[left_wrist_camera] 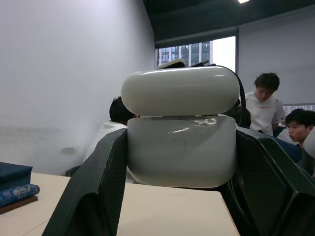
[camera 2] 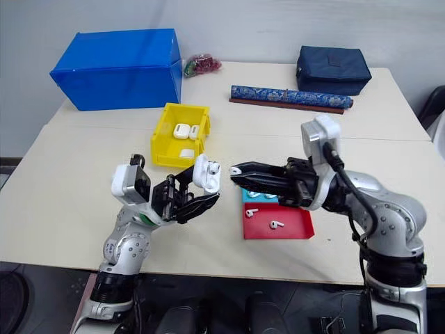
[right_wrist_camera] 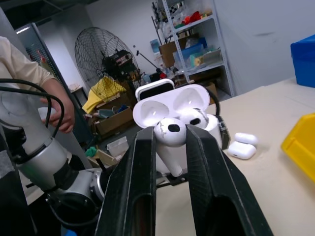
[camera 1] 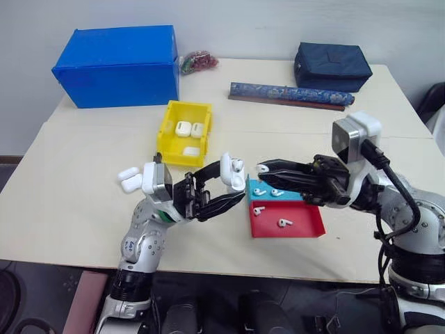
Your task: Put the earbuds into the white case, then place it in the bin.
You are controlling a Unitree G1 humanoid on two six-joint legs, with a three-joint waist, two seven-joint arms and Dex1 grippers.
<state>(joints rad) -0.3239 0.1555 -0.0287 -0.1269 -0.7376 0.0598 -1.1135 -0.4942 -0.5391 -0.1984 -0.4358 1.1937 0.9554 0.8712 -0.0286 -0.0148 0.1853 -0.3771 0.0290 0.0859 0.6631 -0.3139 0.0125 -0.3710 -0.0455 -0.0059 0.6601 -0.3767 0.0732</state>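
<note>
The pale desk (camera 1: 83,202) carries a large blue box (camera 1: 117,66) at its far left, a dark navy pouch (camera 1: 332,66) at its far right and a long patterned blue roll (camera 1: 286,94) in front of the pouch. The yellow bin (camera 1: 185,133) stands near the desk's middle with three white cases lying in it. Nearer the robot, a red tray (camera 1: 286,221) and a teal tray (camera 1: 272,191) lie touching, each with loose earbuds (camera 1: 259,209) in it. One more closed case rests on the desk beside the left arm. The left gripper (camera 1: 221,188) is raised over the desk, its fingers clamped on the sides of the white case (camera 1: 231,172), whose lid stands open. The right gripper (camera 1: 263,168) reaches in from the other side, level with the case and close to it, its fingers pinching a single earbud (right_wrist_camera: 171,133) by its head, just in front of the case's open wells.
</note>
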